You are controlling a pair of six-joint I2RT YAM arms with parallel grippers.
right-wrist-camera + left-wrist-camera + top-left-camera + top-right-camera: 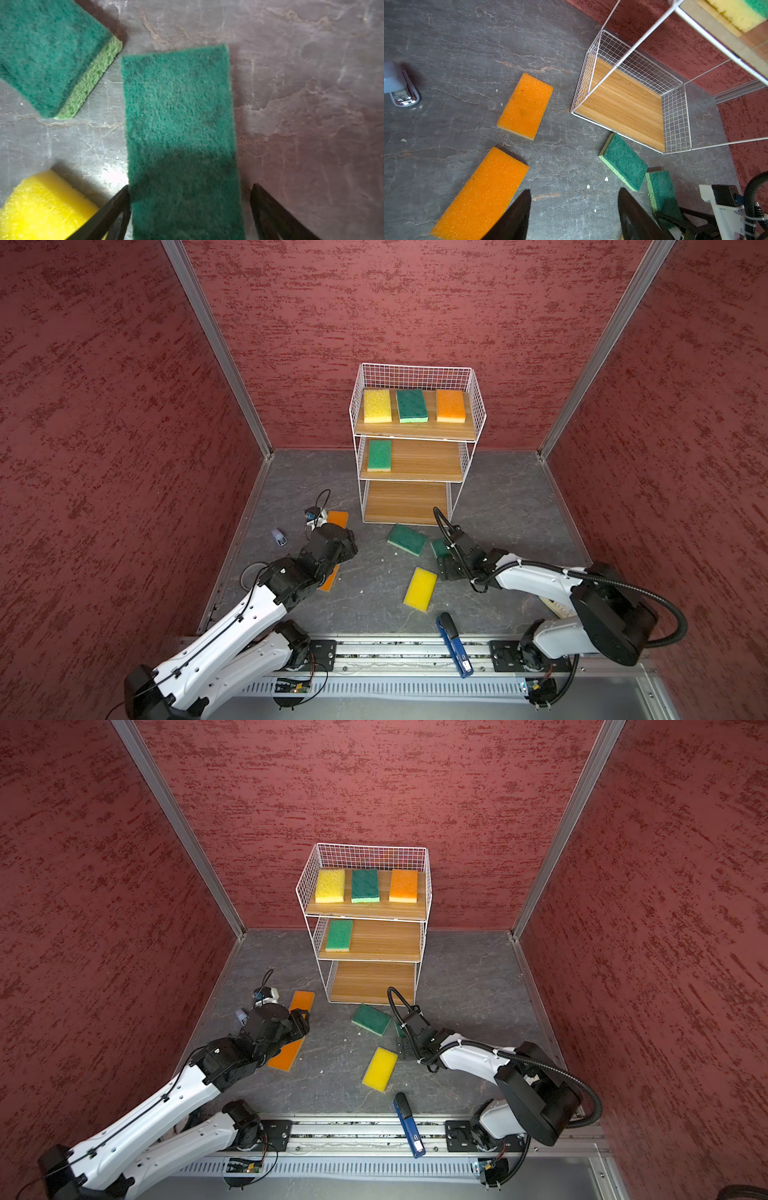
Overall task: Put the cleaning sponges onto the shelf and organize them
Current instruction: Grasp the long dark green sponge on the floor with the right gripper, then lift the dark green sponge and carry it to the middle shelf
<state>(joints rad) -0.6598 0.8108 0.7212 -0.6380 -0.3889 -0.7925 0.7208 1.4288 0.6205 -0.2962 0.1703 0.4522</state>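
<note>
**On the floor, five sponges loose; on the shelf, four placed; both pincers open**

Nearest, across the front rail, a blue stapler (455, 645) is laid. Just beyond it, a yellow sponge (420, 589) is seen flat on the grey floor (374, 614).

To the right of that sponge, the right gripper (190, 186) is lowered over a dark green sponge (180, 124). Its jaws are spread wide and set astride the sponge's near end. One finger is at the sponge's edge and the other stands apart from it, so nothing is clamped.

On the left, the left gripper (574, 192) is held above bare floor with its jaws parted and nothing between them. A near orange sponge (291, 1048) is partly covered by the left arm in both top views. A far orange sponge (302, 1000) is laid just beyond it, the two apart.

A second green sponge (407, 539) is found between the grippers, just beside the shelf's front edge. It is close to the sponge under the right gripper but apart from it. Further left, a small pale-blue and chrome object (279, 537) is seen.

Farthest, the shelf (405, 502) is stood before the back wall. On its middle board, a shelved green sponge (379, 455) is placed at the left end. On the top board three are set in a row: a top yellow sponge (377, 406) on the left, a top green sponge (411, 405) in the middle and a top orange sponge (451, 405) on the right.
</note>
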